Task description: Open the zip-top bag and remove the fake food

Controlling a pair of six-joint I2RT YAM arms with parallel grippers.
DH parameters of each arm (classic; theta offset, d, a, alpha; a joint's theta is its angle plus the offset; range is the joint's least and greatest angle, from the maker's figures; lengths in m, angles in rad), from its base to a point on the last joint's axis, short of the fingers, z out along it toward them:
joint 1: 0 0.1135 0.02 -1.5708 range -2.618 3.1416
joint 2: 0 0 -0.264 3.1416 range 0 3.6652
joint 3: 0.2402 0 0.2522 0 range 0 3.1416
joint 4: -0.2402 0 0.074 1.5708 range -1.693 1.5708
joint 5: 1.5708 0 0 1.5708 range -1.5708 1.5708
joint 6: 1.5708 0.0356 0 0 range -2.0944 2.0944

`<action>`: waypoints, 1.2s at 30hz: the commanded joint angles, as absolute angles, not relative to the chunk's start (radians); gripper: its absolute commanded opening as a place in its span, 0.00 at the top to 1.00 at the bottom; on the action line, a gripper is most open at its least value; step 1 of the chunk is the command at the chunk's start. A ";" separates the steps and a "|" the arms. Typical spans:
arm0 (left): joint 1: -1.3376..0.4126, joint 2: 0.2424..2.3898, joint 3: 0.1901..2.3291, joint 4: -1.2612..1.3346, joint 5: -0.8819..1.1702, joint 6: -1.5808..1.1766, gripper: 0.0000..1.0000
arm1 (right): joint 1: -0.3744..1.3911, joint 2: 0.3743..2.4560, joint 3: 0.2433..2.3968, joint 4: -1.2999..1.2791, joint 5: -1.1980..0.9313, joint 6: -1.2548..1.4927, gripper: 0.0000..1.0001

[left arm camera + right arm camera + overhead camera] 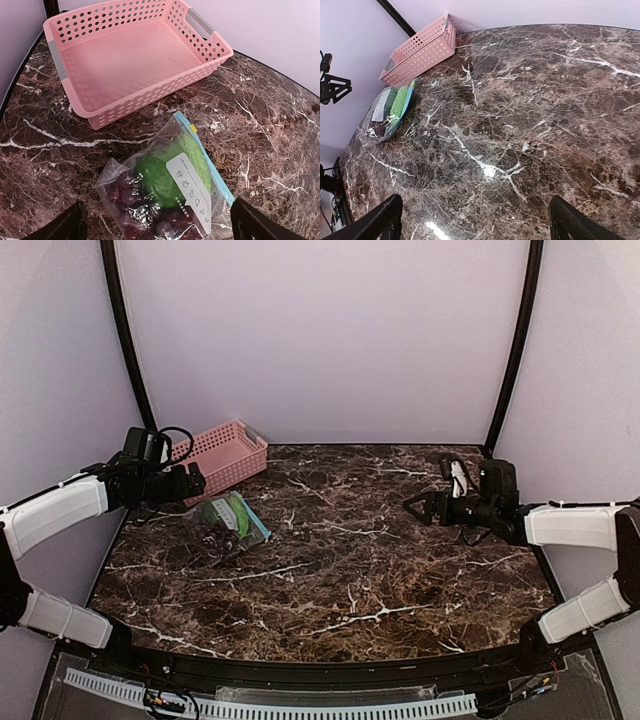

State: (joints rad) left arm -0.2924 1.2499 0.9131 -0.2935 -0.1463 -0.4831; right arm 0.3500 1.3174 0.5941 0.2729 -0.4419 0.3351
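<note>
The zip-top bag lies flat on the marble table at the left, its teal zip strip along the right edge. Inside it I see the bright green piece and the dark purple grapes. The bag also shows in the right wrist view. My left gripper hovers above the bag, open and empty, its black fingertips wide apart on either side of it. My right gripper is open and empty above the right side of the table, far from the bag.
A pink slotted basket stands empty at the back left, just beyond the bag; it fills the upper left wrist view. Pale walls enclose the table on three sides. Black frame poles stand at the back corners.
</note>
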 commanded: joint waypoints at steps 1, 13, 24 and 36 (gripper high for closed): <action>-0.290 1.273 0.945 -0.314 -0.027 -0.394 0.01 | 0.354 1.400 0.655 0.320 -0.585 0.342 0.01; -0.614 1.441 1.092 -0.476 -0.233 -0.114 0.01 | 0.382 1.444 0.692 0.320 -0.589 0.347 0.01; -0.787 1.677 1.258 -0.589 -0.278 -0.064 0.12 | 0.382 1.436 0.666 0.330 -0.570 0.340 0.01; -0.839 1.943 1.437 -0.725 -0.477 -0.106 0.22 | 0.379 1.423 0.651 0.322 -0.566 0.321 0.01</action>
State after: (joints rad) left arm -0.8410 1.9152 1.3922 -0.6342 -0.3752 -0.0898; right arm 0.3775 1.4368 0.6659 0.2924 -0.5709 0.3351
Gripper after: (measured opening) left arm 0.787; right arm 0.986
